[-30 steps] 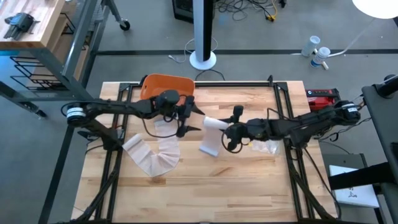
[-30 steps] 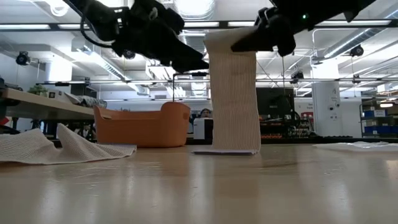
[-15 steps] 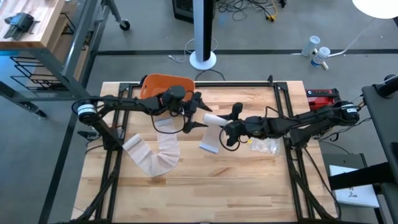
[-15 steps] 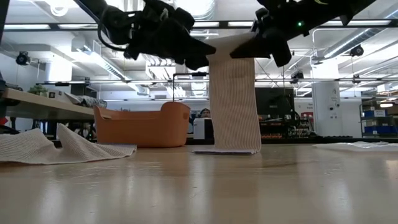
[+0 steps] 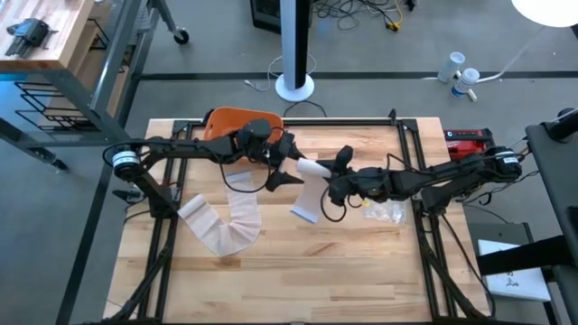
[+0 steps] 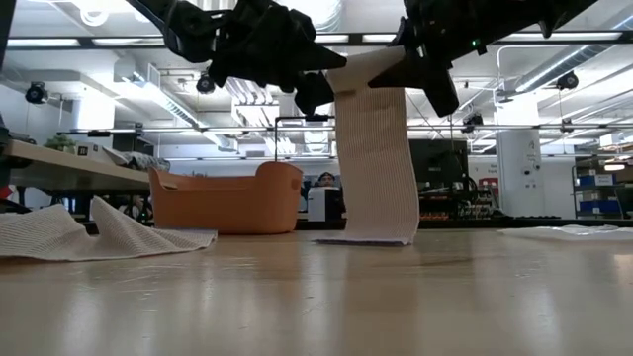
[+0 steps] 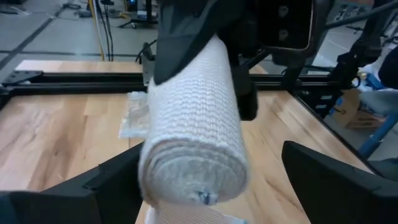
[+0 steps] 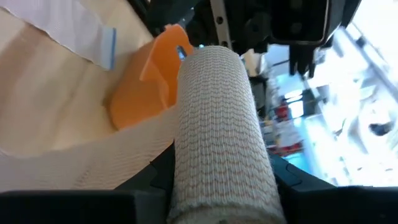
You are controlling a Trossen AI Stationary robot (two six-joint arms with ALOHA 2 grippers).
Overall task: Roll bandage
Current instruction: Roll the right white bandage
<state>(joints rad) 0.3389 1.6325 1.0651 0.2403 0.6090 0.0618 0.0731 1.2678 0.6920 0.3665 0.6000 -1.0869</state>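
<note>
**Two grippers meet at one bandage roll above the table**

Two dark arms converge over the middle of the wooden table [image 5: 361, 262]. Between the right gripper's [image 5: 330, 183] fingers sits the bandage roll [image 7: 194, 134], pinched across its body and held clear of the table top. From the roll a loose tail [image 6: 376, 163] hangs straight below the gripper, its end resting on the wood. Facing it, the left gripper [image 5: 291, 162] hovers at the roll's free end with its fingers [image 7: 339, 180] spread wide, one on each side of the roll and not touching it. Behind the left gripper stands an orange basket [image 5: 237, 123]. Below the left arm a second, unrolled bandage strip [image 5: 221, 224] lies crumpled on the table. Just beside the right arm lies a clear plastic wrapper [image 5: 386, 212].
</note>
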